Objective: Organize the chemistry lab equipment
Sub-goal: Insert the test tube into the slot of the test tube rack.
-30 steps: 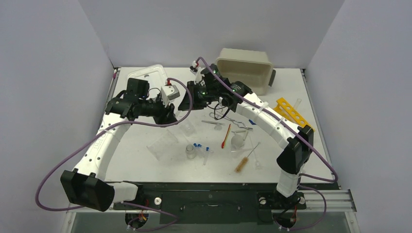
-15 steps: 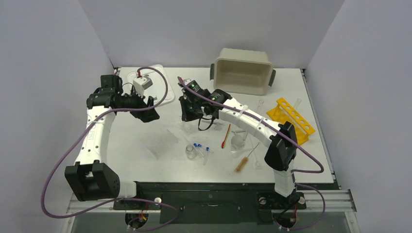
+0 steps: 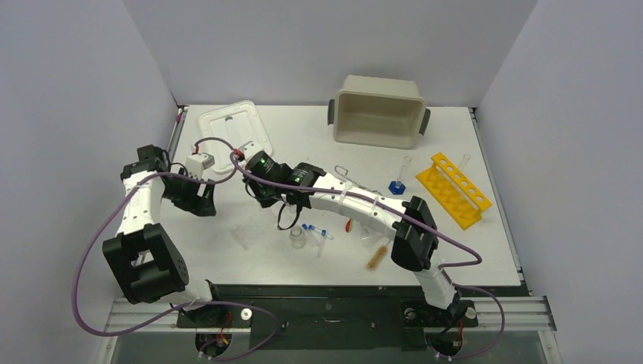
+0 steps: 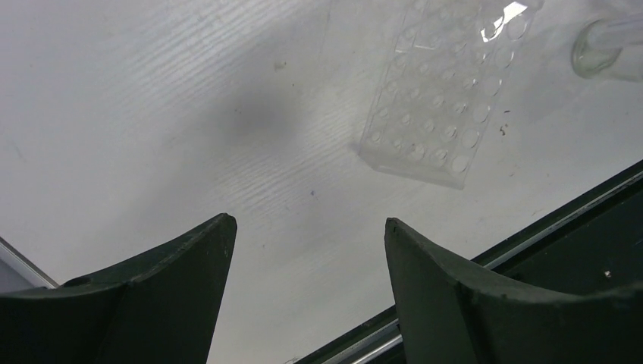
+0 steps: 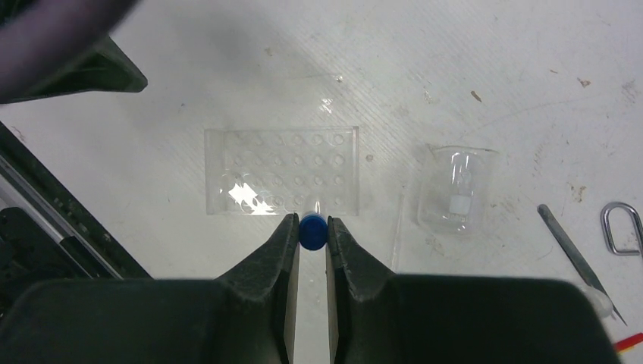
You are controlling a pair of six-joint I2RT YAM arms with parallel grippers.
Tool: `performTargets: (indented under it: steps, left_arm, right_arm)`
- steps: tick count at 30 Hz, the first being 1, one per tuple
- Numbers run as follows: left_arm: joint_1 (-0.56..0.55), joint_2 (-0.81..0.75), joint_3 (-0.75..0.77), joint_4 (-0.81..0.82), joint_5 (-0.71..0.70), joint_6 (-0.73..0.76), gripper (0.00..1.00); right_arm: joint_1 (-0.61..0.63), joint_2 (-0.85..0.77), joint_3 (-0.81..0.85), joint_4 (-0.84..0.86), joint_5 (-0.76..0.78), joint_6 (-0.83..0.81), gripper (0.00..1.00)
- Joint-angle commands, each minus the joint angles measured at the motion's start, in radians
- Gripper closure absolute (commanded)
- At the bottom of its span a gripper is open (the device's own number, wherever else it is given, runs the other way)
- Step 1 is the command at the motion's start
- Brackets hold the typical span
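My right gripper (image 5: 312,220) is shut on a blue-capped tube (image 5: 312,233), held just above the near edge of a clear plastic well rack (image 5: 280,171) lying flat on the table. A small glass beaker (image 5: 457,189) stands to the right of the rack, with metal tweezers (image 5: 576,258) further right. In the top view the right gripper (image 3: 261,189) is left of centre. My left gripper (image 4: 307,221) is open and empty over bare table, with the clear rack (image 4: 447,91) ahead of it. The left gripper (image 3: 199,199) sits near the table's left edge.
More blue-capped tubes (image 3: 315,230) and a glass vial (image 3: 297,237) lie at the centre front, with a brown-bristled brush (image 3: 377,256) to their right. A yellow tube rack (image 3: 455,188) is at the right. The beige tub (image 3: 377,112) and its white lid (image 3: 233,130) are at the back.
The right arm has swung left and nearer, bringing the blue-capped tube over the clear rack. The left arm has drawn back toward the left edge.
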Motion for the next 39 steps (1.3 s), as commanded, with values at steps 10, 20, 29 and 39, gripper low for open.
performTargets:
  steps: [10,20,29,39]
  left_arm:
    - [0.010,0.038,-0.125,0.151,-0.097,0.057,0.31]
    - [0.010,0.071,-0.142,0.197,-0.097,0.058,0.32]
    - [0.008,0.077,-0.142,0.192,-0.096,0.061,0.33]
    - [0.007,0.070,-0.127,0.177,-0.082,0.054,0.33]
  right_arm:
    - [0.011,0.104,0.029,0.180,0.051,-0.087,1.00]
    - [0.005,0.137,-0.018,0.198,0.077,-0.094,1.00]
    - [-0.008,0.140,-0.040,0.215,0.075,-0.084,1.00]
    - [-0.009,0.132,-0.095,0.236,0.084,-0.079,1.00]
